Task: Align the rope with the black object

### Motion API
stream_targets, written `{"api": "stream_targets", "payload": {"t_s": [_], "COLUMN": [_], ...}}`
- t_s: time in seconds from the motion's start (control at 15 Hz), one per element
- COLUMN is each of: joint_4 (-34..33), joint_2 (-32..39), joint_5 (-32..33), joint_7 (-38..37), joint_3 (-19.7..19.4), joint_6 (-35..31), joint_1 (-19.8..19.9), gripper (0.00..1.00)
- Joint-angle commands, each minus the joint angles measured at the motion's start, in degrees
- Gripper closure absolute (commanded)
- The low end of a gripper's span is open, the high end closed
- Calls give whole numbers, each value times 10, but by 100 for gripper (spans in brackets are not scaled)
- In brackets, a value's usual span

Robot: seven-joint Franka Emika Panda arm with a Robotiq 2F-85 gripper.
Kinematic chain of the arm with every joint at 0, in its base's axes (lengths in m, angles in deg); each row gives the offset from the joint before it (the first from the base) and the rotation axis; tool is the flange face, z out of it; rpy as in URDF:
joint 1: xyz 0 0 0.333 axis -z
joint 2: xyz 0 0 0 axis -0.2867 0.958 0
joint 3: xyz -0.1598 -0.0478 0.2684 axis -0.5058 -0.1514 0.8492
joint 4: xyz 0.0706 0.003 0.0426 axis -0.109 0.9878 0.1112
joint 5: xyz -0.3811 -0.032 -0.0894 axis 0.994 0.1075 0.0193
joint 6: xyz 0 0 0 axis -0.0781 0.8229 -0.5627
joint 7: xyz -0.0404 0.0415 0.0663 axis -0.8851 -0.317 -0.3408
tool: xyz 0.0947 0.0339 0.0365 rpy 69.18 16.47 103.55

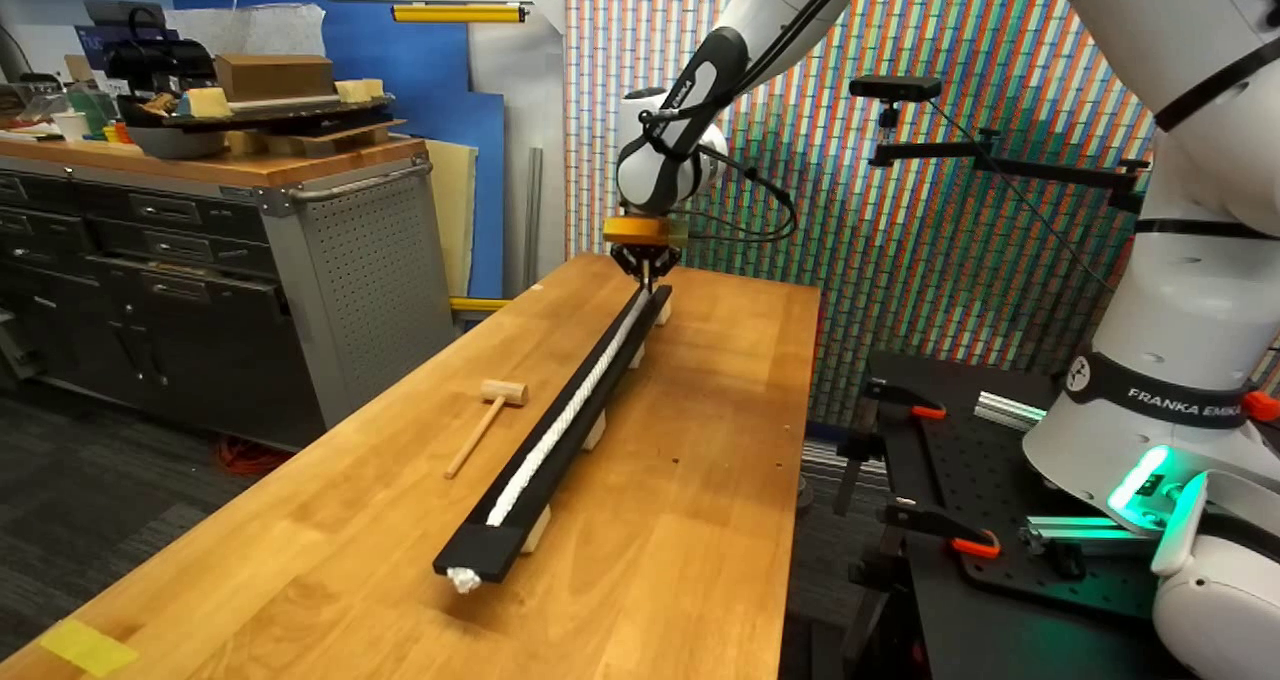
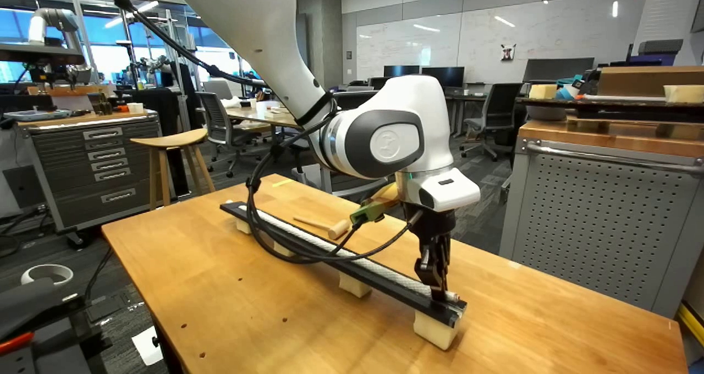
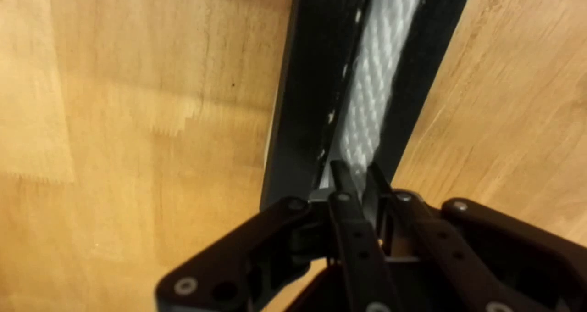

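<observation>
The white rope (image 1: 575, 402) lies lengthwise along the top of the long black bar (image 1: 582, 426). At the bar's near end it goes under a black cover, and a frayed white tuft (image 1: 464, 579) sticks out beyond. The rope (image 2: 393, 276) and bar (image 2: 379, 286) also show in an exterior view. My gripper (image 2: 437, 294) points down at the bar's other end, with a short pale rope end just past it. In the wrist view, the fingertips (image 3: 355, 167) press the rope (image 3: 373, 80) from both sides, above the bar (image 3: 316, 64). The fingers hide the held part.
The bar rests on several pale blocks (image 2: 355, 285) on the wooden table (image 1: 700, 520). A small wooden mallet (image 1: 503, 392) lies beside the bar. Yellow tape (image 1: 88, 647) is at a table corner. Arm cables (image 2: 308, 259) hang low over the bar.
</observation>
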Motion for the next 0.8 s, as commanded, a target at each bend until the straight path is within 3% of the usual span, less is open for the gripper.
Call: {"api": "stream_targets", "payload": {"t_s": [0.0,0.27,0.33,0.73], "joint_4": [-52,-48,18,141], "joint_2": [31,26,-17,-88], "joint_5": [-8,-6,-4,-2], "joint_7": [-17,-30,-13,-13], "joint_3": [0,0,-6,-21], "joint_6": [20,11,-17,-79], "joint_1": [1,-7,-2,-12], "gripper": [97,97,97,97]}}
